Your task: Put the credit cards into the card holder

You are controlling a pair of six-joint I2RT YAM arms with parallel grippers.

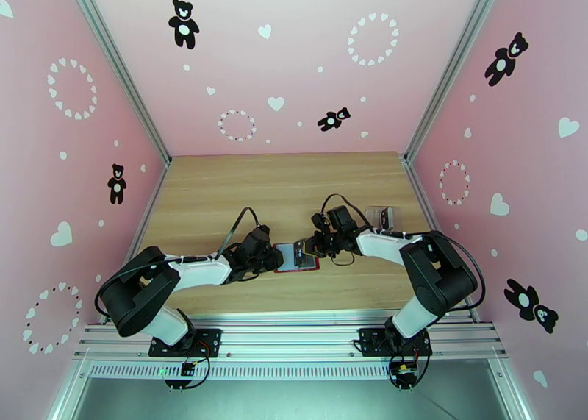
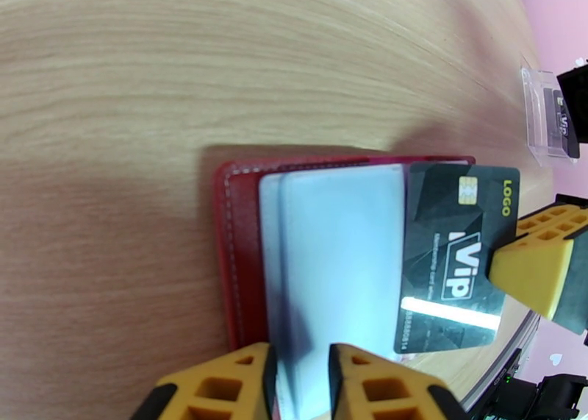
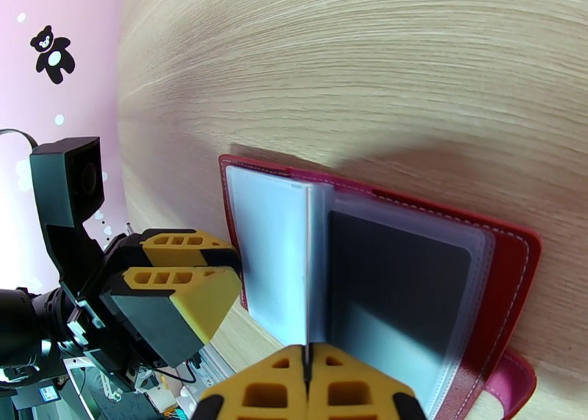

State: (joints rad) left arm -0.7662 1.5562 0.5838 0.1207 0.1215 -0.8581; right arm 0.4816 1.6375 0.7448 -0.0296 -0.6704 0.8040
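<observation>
Wood table; left pincer pinches card holder; right pincer pinches VIP-faced credit card

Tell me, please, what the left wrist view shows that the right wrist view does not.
Left wrist view: the printed face and chip of the black card, and a clear plastic case farther off on the table. Right wrist view: the snap tab of the card holder, and a dark panel under clear sleeves, perhaps a card. Both: the red holder open on the wood, the left gripper on its pale sleeves, the right gripper shut.
</observation>
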